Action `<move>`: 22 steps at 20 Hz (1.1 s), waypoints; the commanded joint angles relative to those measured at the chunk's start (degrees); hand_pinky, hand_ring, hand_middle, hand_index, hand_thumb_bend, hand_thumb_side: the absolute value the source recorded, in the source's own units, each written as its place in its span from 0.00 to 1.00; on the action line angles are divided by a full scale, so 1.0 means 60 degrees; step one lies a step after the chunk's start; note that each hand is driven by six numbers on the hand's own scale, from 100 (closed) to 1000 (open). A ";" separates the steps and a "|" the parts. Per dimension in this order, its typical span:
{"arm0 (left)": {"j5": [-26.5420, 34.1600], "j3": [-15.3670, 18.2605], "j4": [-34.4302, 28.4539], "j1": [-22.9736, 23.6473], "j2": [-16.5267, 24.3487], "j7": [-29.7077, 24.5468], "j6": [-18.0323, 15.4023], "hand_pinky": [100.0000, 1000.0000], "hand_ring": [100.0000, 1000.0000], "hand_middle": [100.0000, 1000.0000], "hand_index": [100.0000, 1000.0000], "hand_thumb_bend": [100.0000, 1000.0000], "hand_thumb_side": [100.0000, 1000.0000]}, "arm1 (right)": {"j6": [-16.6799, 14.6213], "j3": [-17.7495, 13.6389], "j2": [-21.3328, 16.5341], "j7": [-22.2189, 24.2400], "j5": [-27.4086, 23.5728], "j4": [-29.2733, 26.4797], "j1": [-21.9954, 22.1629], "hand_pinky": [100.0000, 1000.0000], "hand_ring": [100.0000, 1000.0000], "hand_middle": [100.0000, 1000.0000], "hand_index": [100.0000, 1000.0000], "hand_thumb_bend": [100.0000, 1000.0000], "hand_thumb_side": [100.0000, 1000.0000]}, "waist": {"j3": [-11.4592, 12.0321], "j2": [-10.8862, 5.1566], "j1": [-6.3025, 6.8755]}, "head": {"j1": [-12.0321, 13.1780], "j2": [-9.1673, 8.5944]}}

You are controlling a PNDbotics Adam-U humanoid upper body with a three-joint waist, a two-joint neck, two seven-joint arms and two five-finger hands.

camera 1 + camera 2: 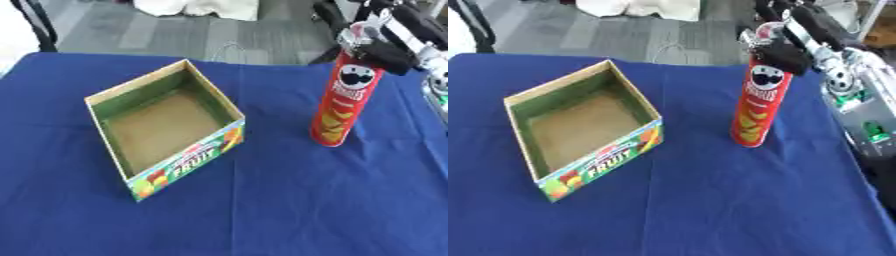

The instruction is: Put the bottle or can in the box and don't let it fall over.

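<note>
A tall red chip can (346, 100) stands upright on the blue tablecloth, right of centre. My right hand (372, 42) comes in from the upper right and is curled round the can's top end, hiding the lid. An open cardboard box (166, 125) with a fruit print on its front wall sits left of centre, a short gap from the can. Nothing lies inside it. My left hand shows in neither view.
The blue tablecloth (289, 210) covers the whole table. My right arm's silver and green parts (859, 107) hang along the table's right edge. Grey floor and a white cloth lie beyond the far edge.
</note>
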 commanded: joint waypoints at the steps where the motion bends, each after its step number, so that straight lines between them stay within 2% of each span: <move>1: -0.0024 0.0025 -0.0144 -0.0076 0.0110 -0.0027 0.0003 0.40 0.54 0.61 0.72 0.10 0.85 | -0.0006 -0.0164 -0.0318 -0.0094 -0.0048 0.0144 -0.0261 0.98 0.95 0.94 1.00 0.07 1.00 | 0.0035 -0.0115 0.0023 | -0.0016 0.0010; 11: -0.0035 0.0009 -0.0144 -0.0082 0.0124 -0.0052 0.0013 0.40 0.54 0.61 0.72 0.10 0.85 | -0.0176 -0.0179 -0.0387 -0.0215 -0.0211 0.0851 -0.0543 0.98 0.95 0.94 1.00 0.06 1.00 | 0.0110 -0.0092 0.0001 | -0.0018 0.0021; 22: -0.0031 0.0004 -0.0144 -0.0110 0.0141 -0.0067 0.0016 0.40 0.54 0.61 0.72 0.10 0.85 | -0.0254 -0.0176 -0.0458 -0.0117 -0.0234 0.0951 -0.0572 0.98 0.95 0.94 1.00 0.06 1.00 | 0.0098 -0.0088 -0.0017 | 0.0088 0.0125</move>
